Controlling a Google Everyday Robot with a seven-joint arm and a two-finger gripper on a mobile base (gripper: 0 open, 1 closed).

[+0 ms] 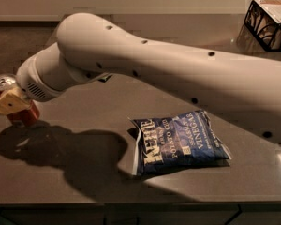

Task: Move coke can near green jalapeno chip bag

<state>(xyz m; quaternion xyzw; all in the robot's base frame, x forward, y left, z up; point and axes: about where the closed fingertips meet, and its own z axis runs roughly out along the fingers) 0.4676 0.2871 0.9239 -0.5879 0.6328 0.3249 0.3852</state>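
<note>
The coke can point(22, 116) is at the far left of the dark table, red with its silver top showing, tilted a little. My gripper point(9, 102) is shut on it; one tan finger point(8, 103) lies across the can's side. The can's base sits just over its shadow, and I cannot tell whether it touches the table. My thick white arm point(168, 64) crosses the view from the right edge to the gripper. The green jalapeno chip bag is mostly hidden behind the arm; only a small edge shows just under it.
A dark-blue Kettle salt-and-vinegar chip bag point(178, 142) lies flat at the table's front centre. A black wire basket point(268, 25) stands at the back right corner. The table's front edge point(131, 204) runs along the bottom.
</note>
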